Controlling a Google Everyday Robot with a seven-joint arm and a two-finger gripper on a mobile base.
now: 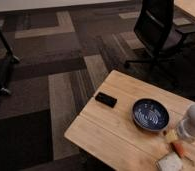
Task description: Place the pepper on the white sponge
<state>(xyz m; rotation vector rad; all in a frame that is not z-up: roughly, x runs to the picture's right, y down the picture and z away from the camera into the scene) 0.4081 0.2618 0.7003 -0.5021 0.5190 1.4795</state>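
Pepper (179,148) lies beside white sponge (169,162), seemingly just under the tool (190,131), grip state unclear.

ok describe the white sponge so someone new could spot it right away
Start at the wooden table and find the blue bowl. Toward the table's near right corner, beside the orange pepper and below the gripper, lies the white sponge: flat, pale, rectangular.
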